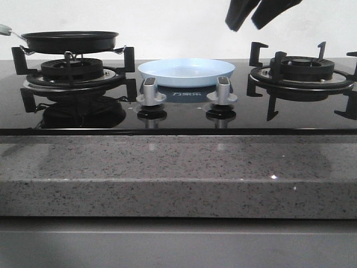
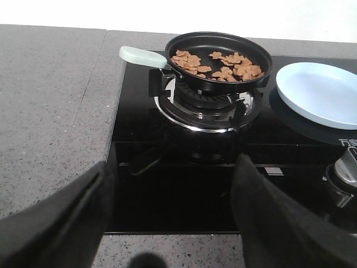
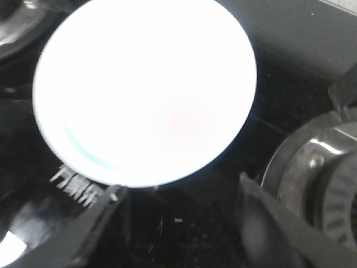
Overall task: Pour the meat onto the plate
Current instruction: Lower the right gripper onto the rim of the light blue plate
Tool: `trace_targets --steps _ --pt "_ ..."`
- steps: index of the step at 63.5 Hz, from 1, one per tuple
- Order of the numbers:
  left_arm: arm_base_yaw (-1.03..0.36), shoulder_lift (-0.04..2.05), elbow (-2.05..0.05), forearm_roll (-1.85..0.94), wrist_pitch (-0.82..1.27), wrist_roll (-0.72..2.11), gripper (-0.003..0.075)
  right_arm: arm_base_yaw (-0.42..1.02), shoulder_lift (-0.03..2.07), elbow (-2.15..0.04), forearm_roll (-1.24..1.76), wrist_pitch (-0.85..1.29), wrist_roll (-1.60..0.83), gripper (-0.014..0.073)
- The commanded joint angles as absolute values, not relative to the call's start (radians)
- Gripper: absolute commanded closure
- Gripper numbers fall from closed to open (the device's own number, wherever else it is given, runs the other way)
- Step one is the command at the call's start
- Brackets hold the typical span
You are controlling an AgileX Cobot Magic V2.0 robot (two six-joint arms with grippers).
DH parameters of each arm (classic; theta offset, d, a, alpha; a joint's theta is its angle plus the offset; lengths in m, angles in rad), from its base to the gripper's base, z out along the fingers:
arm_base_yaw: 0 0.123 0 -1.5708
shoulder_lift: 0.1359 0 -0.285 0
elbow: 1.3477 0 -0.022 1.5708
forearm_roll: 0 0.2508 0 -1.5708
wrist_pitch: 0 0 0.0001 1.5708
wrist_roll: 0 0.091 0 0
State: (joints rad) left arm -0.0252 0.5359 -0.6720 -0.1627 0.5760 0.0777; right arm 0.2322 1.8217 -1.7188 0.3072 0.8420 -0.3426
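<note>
Reddish-brown meat slices [image 2: 217, 63] sitting in black frying pan [image 2: 218, 60] on left burner; pale blue round plate [image 1: 186, 71] lying between burners. Both pincers [image 2: 173, 215] [image 3: 178, 223] hanging released, empty. Risk: pale handle [image 2: 142, 55] slipping, slices scattering past rim.

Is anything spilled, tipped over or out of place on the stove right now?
Nothing stands out. The meat is all inside the black pan, which sits level on the left burner, and the plate lies flat and bare between the burners. No slices show on the glass cooktop.
</note>
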Motion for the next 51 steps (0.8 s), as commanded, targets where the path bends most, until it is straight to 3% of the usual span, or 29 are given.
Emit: trace_targets --steps 1,24,43,51 --pt "-0.026 0.546 -0.707 -0.178 0.506 0.074 0.0262 0.231 1.827 -1.811 0.303 0.814 -0.352 0.0196" --pt "-0.026 0.546 -0.707 -0.178 0.506 0.074 0.0262 0.230 2.041 -2.037 0.184 0.886 -0.269 0.0200" --pt "-0.026 0.546 -0.707 -0.178 0.558 0.074 0.0262 0.230 2.119 -2.080 0.225 0.892 -0.261 0.0202" --pt "-0.026 0.546 -0.707 -0.178 0.563 0.074 0.0262 0.230 2.131 -2.080 0.263 0.892 -0.261 0.0254"
